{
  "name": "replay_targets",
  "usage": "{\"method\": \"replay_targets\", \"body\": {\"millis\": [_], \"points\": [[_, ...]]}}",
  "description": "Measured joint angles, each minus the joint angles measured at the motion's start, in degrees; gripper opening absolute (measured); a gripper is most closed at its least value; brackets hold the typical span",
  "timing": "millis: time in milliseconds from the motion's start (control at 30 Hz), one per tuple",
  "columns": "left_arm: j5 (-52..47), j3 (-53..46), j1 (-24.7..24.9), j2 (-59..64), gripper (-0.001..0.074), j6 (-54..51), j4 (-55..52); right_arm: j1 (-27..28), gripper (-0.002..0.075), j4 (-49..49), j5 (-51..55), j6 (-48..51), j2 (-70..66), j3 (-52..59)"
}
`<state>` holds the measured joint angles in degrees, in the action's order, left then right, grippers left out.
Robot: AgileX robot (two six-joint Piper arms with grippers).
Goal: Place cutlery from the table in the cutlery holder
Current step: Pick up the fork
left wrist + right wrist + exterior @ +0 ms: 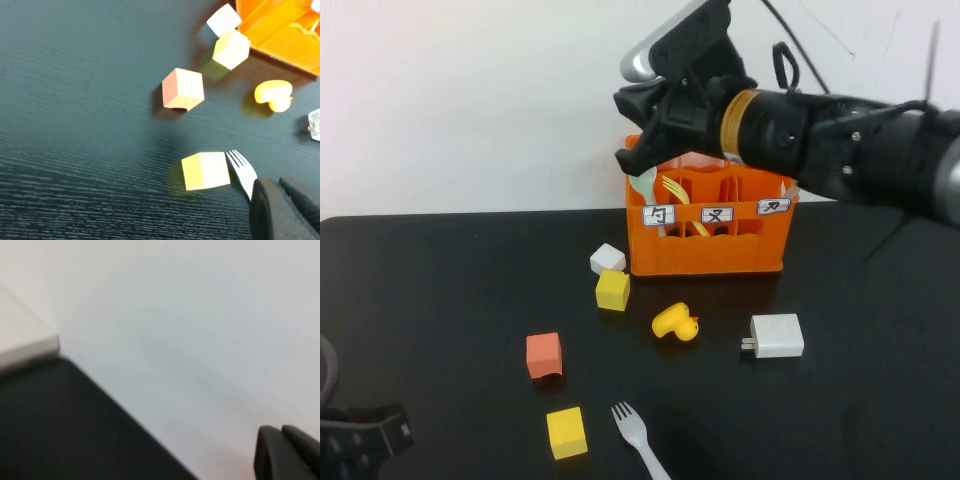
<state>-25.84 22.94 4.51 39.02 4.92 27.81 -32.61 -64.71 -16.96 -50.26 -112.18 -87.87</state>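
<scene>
The orange cutlery holder (705, 245) stands at the back of the black table (440, 290). A pale mint-green spoon (642, 184) leans in its left compartment beside a yellow fork (675, 190). My right gripper (630, 130) hovers above the holder's left end, shut and empty; in the right wrist view it (280, 432) faces the white wall. A light grey fork (638, 438) lies near the front edge. My left gripper (365, 435) hovers at the front left, shut on nothing. In the left wrist view it (280, 187) is close to the grey fork (242, 172).
Scattered between the holder and the front edge are a white cube (607, 258), a yellow cube (613, 290), a yellow rubber duck (676, 323), a white charger (777, 336), an orange cube (544, 355) and another yellow cube (566, 432) beside the fork.
</scene>
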Motion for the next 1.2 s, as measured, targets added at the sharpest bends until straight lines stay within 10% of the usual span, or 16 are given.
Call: {"method": "replay_targets", "body": {"millis": [133,333,1200], "points": [[0.0,0.0,0.0,0.0,-0.0001,-0.2,0.4,0.0,0.0000,-26.6,-1.2,-26.9,4.5,2.4],[-0.1,0.0,0.0,0.0,-0.0001,-0.2,0.9,0.0,-0.0001,-34.9,-5.5,-37.5,13.1,10.0],[-1.7,0.0,0.0,0.0,-0.0001,-0.8,3.8,0.0,-0.0002,-35.0,22.5,-17.5,48.6,53.8]]}}
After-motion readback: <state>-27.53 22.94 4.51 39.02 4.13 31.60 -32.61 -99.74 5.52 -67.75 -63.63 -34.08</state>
